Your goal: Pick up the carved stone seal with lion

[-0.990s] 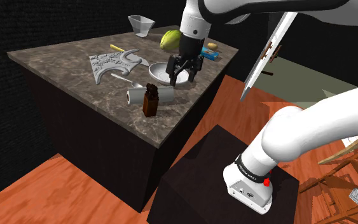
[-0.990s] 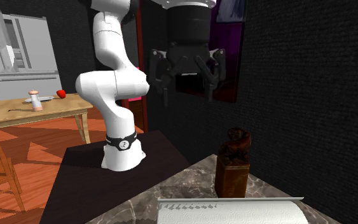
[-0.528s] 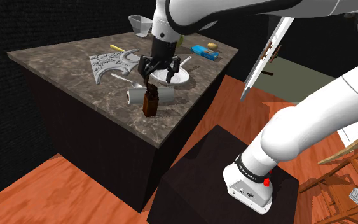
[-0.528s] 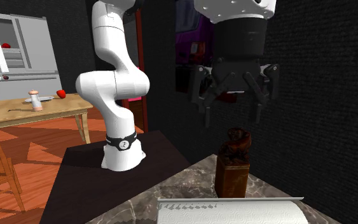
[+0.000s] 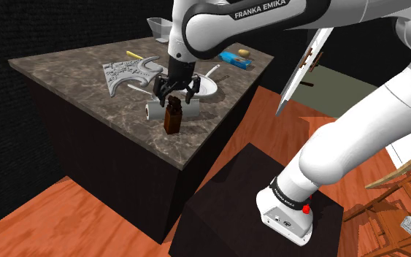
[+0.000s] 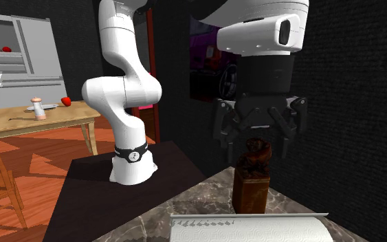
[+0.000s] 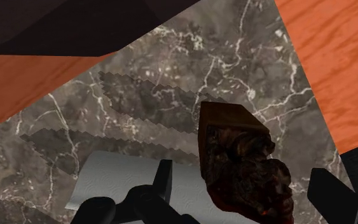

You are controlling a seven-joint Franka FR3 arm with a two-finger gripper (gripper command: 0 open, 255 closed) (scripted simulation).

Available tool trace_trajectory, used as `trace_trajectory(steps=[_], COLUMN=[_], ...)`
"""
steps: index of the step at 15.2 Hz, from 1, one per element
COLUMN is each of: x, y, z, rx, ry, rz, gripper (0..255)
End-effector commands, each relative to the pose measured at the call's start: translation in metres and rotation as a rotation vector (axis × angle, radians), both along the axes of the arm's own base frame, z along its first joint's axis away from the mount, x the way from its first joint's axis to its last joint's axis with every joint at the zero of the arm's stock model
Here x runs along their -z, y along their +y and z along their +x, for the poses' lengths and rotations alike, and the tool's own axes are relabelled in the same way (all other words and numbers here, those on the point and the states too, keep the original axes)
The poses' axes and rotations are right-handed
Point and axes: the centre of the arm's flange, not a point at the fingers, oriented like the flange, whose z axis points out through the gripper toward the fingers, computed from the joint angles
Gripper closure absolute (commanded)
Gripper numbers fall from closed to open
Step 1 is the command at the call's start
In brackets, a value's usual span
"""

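Tool (image 6: pixel 257 139) spread, fingers flanking lion top of brown seal (image 5: pixel 172 119), not touching. A second ago tool hung over white bowl (image 5: pixel 205 86); since crossed over and dropped around seal. Approach looks done; closing likely next. Seal upright on tabletop (image 5: pixel 72 77), paper roll (image 5: pixel 154 110) lying just beside. Bowl contents: cannot tell. Clear jug (image 5: pixel 161 28) at far edge looks empty.
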Motion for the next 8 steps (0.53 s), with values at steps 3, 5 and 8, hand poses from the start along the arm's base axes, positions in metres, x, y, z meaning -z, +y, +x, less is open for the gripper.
trace_trajectory(steps=[3, 5, 8], x=[0.0046, 0.0047, 0.0049], y=[0.0007, 0.0004, 0.0006], z=[0.0003, 0.0001, -0.0001], rx=[0.000, 0.000, 0.000], ry=[0.000, 0.000, 0.000], rz=[0.000, 0.000, 0.000], gripper=[255, 255, 255])
